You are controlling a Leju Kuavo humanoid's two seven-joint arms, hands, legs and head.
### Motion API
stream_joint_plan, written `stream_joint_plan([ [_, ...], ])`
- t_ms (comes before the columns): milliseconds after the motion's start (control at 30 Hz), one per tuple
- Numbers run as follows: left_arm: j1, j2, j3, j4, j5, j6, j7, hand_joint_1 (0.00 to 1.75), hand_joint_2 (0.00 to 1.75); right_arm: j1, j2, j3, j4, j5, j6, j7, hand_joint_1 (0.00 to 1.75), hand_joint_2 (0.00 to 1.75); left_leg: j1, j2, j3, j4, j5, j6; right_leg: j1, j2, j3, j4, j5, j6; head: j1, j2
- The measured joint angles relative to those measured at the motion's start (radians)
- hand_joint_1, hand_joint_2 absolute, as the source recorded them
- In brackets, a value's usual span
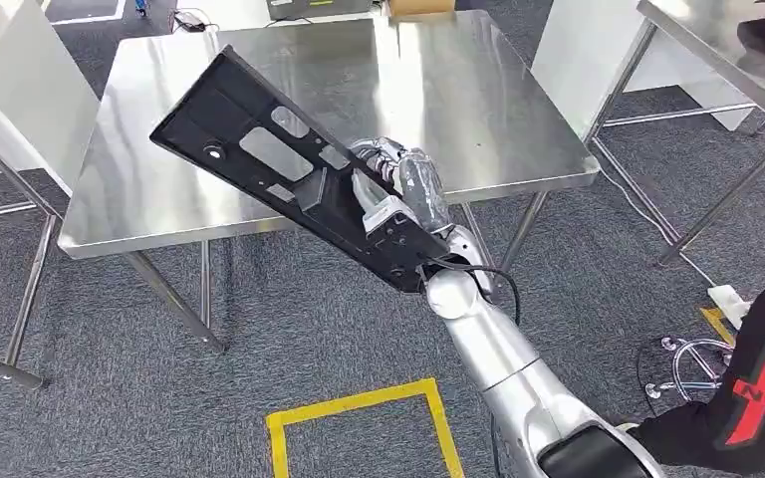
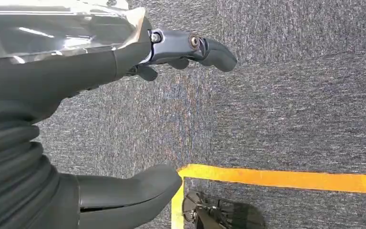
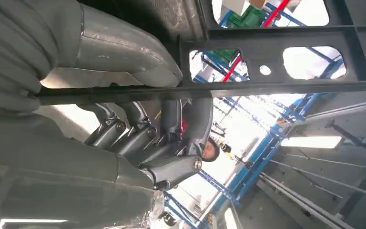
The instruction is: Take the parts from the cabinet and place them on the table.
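My right hand [image 1: 405,194] grips a long flat black panel [image 1: 279,164] with several cut-outs, near its lower end. The panel slants up to the left, over the near edge of the steel table [image 1: 498,110]. In the right wrist view the thumb and fingers [image 3: 171,167] clamp the panel's edge [image 3: 276,62] from both sides. My left hand [image 2: 95,114] hangs over grey carpet, with its fingers [image 2: 209,50] and thumb apart and nothing between them.
A second steel table [image 1: 717,50] stands at the far right and a white cabinet side [image 1: 10,90] at the left. Yellow tape [image 1: 359,403] marks a square on the carpet. A person in black with a red badge [image 1: 747,398] stands at the lower right.
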Motion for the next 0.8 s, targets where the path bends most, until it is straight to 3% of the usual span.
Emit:
stream_joint_plan([
  [300,0.0,0.002,0.0,0.0,-0.002,-0.002,0.002,0.0,1.75,0.0,0.0,0.006,0.006,0.0,0.0,0.0,1.75,1.75,-0.002,-0.001,-0.001,0.004,-0.004,0.006,-0.013,0.0,0.0,-0.001,0.001,0.008,0.0,0.0],
  [400,-0.001,0.005,0.0,0.0,-0.002,-0.005,0.002,0.0,1.75,0.0,0.001,0.01,0.006,0.002,0.0,0.0,1.75,1.75,-0.004,0.001,0.0,0.001,-0.006,0.014,-0.015,0.003,0.0,-0.009,0.001,0.018,0.0,0.0],
  [433,-0.001,0.004,0.0,0.0,-0.002,-0.005,0.002,0.0,1.75,-0.002,0.001,0.011,0.005,0.007,-0.001,0.0,1.75,1.75,0.004,0.006,0.013,-0.015,0.002,0.022,-0.005,0.006,0.0,-0.009,-0.002,0.024,0.0,0.0],
  [467,0.0,0.003,0.0,0.0,-0.003,-0.007,0.002,0.0,1.75,-0.002,0.0,0.011,0.006,0.011,-0.002,0.0,1.75,1.75,0.007,0.01,0.021,-0.025,0.005,0.029,-0.01,-0.015,-0.008,0.017,-0.013,0.02,0.0,0.0],
  [500,0.0,0.003,0.0,0.0,-0.004,-0.008,0.002,0.0,1.75,-0.007,0.0,0.013,0.006,0.015,-0.003,0.001,1.75,1.75,0.009,0.014,0.024,-0.028,0.005,0.033,-0.005,-0.031,-0.035,0.073,-0.041,0.01,0.001,0.0],
  [567,0.0,0.003,0.0,0.0,-0.005,-0.008,0.004,0.0,1.75,-0.012,0.0,0.014,0.006,0.018,-0.004,0.007,1.75,1.75,0.009,0.022,0.025,-0.028,0.004,0.034,-0.007,-0.042,-0.129,0.245,-0.106,0.001,0.005,0.0],
  [600,0.0,0.003,0.0,0.0,-0.005,-0.008,0.005,0.0,1.75,-0.01,-0.001,0.015,0.006,0.021,-0.005,0.01,1.75,1.75,0.008,0.023,0.024,-0.027,0.003,0.033,-0.006,-0.042,-0.165,0.31,-0.122,0.004,0.006,0.0],
  [633,0.0,0.002,0.0,0.0,-0.006,-0.009,0.006,0.0,1.75,-0.008,-0.003,0.015,0.006,0.027,-0.007,0.013,1.75,1.75,0.009,0.025,0.026,-0.027,0.001,0.031,-0.007,-0.043,-0.18,0.328,-0.119,0.011,0.006,0.0],
  [667,0.0,0.002,0.0,0.0,-0.006,-0.009,0.007,0.0,1.75,-0.008,-0.004,0.016,0.006,0.034,-0.008,0.018,1.75,1.75,0.01,0.025,0.028,-0.026,-0.002,0.027,-0.009,-0.046,-0.163,0.288,-0.096,0.021,0.006,0.0],
  [767,0.0,0.001,0.0,0.0,-0.006,-0.011,0.007,0.0,1.75,-0.015,-0.006,0.016,0.0,0.044,-0.012,0.026,1.75,1.75,0.013,0.025,0.034,-0.015,-0.015,0.007,-0.019,-0.067,-0.032,0.022,0.01,0.05,0.006,0.0],
  [800,0.0,0.004,0.0,0.0,-0.008,-0.013,0.007,0.0,1.75,-0.021,-0.006,0.016,-0.004,0.05,-0.015,0.032,1.75,1.75,0.006,0.024,0.03,-0.006,-0.024,-0.003,-0.01,-0.069,-0.021,0.013,0.012,0.037,0.009,0.0],
])
